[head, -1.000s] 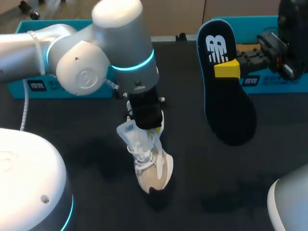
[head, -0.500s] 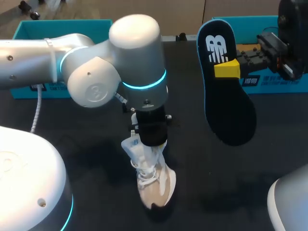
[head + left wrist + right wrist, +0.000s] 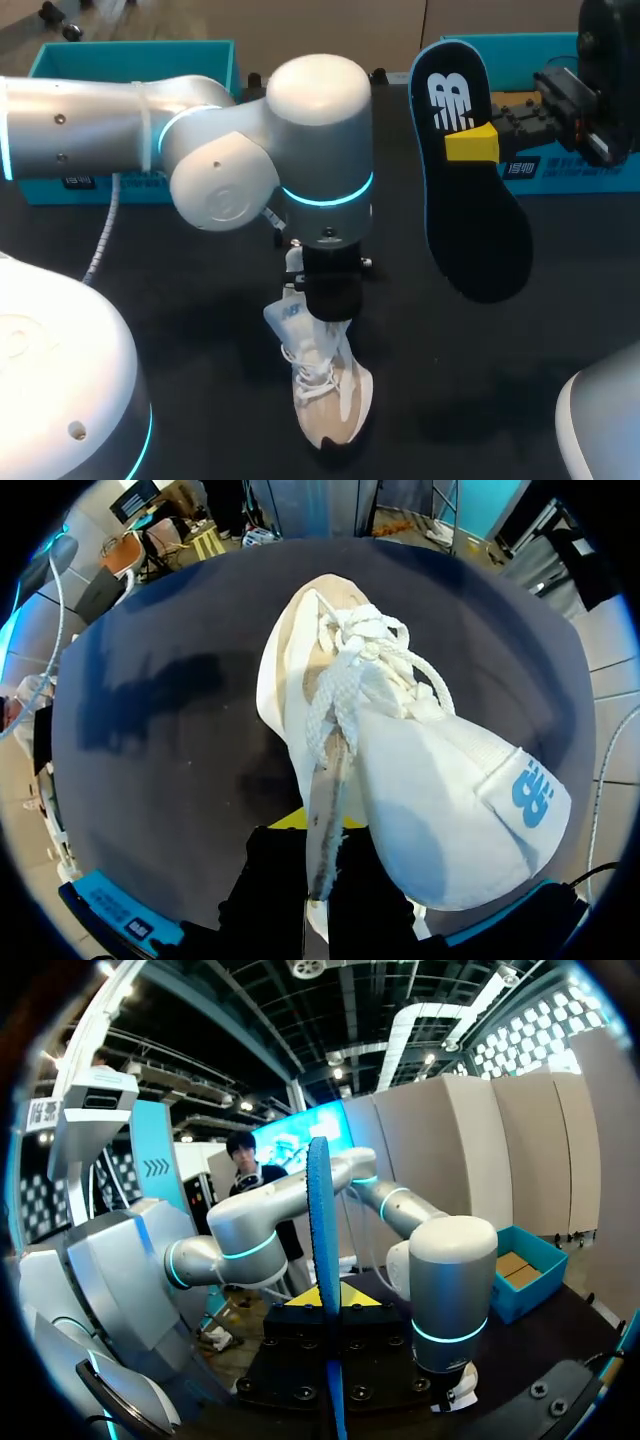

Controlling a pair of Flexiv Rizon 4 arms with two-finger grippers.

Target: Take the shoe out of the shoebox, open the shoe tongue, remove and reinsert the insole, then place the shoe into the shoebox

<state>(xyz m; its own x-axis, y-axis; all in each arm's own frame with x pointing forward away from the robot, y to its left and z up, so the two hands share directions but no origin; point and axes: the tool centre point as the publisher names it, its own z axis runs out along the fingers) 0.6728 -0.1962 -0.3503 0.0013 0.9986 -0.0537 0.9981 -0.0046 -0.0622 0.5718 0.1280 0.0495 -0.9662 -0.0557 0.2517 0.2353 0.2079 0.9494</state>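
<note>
A white and beige shoe (image 3: 328,400) stands on the black table (image 3: 150,300), toe toward the front edge. My left gripper (image 3: 330,305) comes down on it from above and is shut on the edge of the shoe's upper (image 3: 325,810) beside the laces (image 3: 365,655). The white tongue (image 3: 470,800) with its blue logo is folded out to one side. My right gripper (image 3: 472,143) is shut on the black, blue-rimmed insole (image 3: 470,200) and holds it in the air at the back right. In the right wrist view the insole (image 3: 322,1240) shows edge-on between the yellow tips (image 3: 325,1300).
A teal shoebox part (image 3: 135,55) lies at the back left behind my left arm. Another teal box part (image 3: 560,60) lies at the back right behind the insole. My left arm's big elbow (image 3: 320,150) hangs over the table's middle.
My left arm has carried the shoe to the right and toward the front edge. The right arm and the insole have stayed where they were.
</note>
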